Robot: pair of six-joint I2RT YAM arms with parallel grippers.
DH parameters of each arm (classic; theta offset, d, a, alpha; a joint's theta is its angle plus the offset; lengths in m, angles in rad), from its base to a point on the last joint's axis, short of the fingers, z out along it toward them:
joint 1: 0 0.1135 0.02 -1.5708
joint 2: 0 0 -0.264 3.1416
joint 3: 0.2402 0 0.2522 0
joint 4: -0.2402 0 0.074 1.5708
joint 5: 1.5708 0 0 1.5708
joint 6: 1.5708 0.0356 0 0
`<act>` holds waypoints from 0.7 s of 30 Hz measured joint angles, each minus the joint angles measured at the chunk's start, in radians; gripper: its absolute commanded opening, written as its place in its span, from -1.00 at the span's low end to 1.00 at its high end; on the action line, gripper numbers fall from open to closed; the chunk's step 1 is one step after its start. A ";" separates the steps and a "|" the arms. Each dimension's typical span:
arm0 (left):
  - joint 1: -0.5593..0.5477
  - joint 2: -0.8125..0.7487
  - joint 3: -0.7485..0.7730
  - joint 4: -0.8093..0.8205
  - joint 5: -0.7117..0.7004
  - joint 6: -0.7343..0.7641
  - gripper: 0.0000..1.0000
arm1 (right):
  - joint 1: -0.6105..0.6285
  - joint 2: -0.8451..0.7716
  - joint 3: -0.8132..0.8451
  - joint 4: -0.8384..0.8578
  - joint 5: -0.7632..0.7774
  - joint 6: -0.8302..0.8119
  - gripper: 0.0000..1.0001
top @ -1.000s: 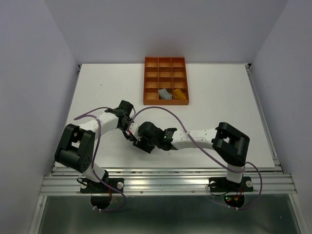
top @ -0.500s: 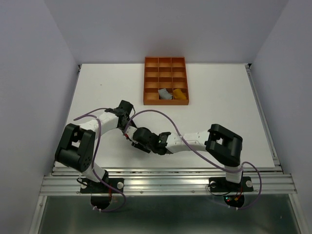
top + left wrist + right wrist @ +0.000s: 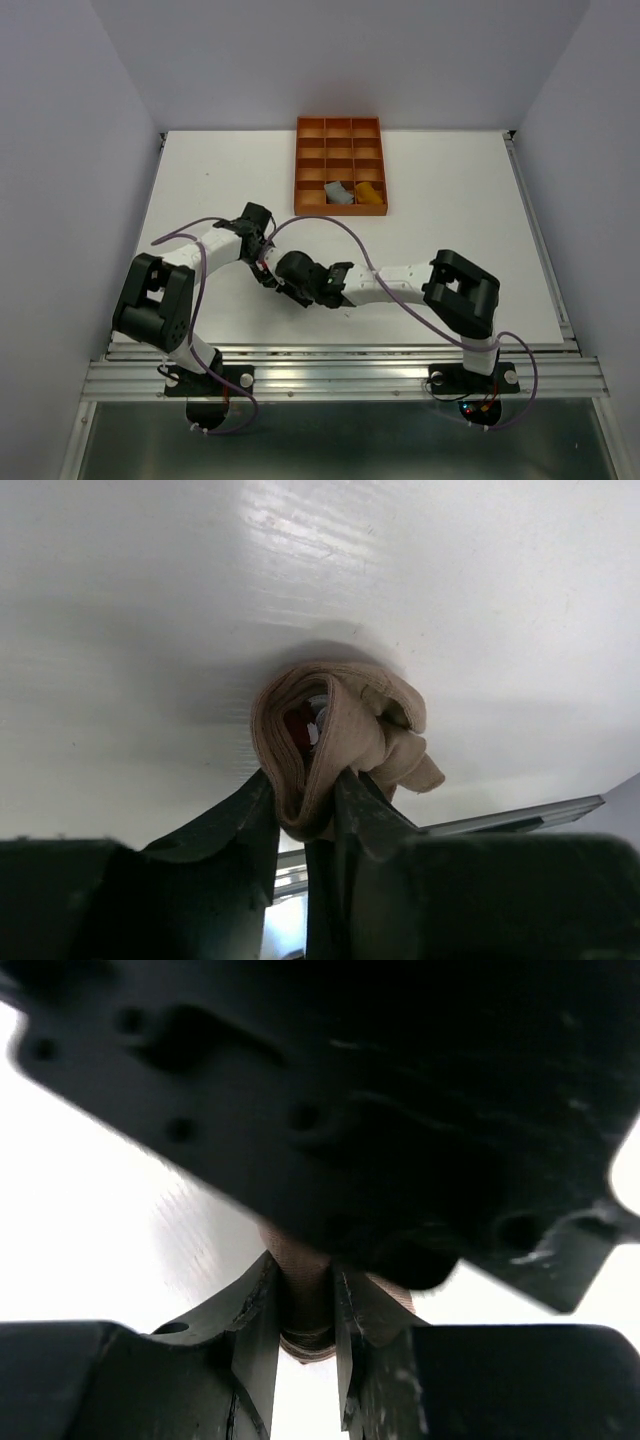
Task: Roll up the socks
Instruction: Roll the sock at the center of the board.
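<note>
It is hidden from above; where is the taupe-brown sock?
Both wrist views show the taupe-brown sock pinched by left fingers and right fingers, left of centre near the table's front.

- taupe-brown sock (image 3: 340, 730): plain tan knit, with maroon and white showing inside the roll
- grey sock (image 3: 339, 193): pale grey
- mustard sock (image 3: 369, 192): yellow
- tray (image 3: 340, 211): orange
- bench (image 3: 450, 200): white
- arm links (image 3: 400, 283): white, black joints
- left end effector (image 3: 305, 800), right end effector (image 3: 300, 1300): black

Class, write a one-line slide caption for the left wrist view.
Left arm's jaws pinch a rolled taupe-brown sock over the white table.
</note>
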 measured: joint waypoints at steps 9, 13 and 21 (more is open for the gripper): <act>0.015 -0.001 0.151 -0.043 -0.098 0.062 0.18 | -0.149 -0.029 -0.018 0.047 -0.249 0.103 -0.99; 0.021 -0.001 0.155 -0.059 -0.103 0.073 0.18 | -0.178 -0.027 -0.028 0.071 -0.344 0.139 -0.99; 0.046 -0.007 0.139 -0.065 -0.131 0.076 0.18 | -0.214 0.009 -0.027 0.103 -0.475 0.208 -0.98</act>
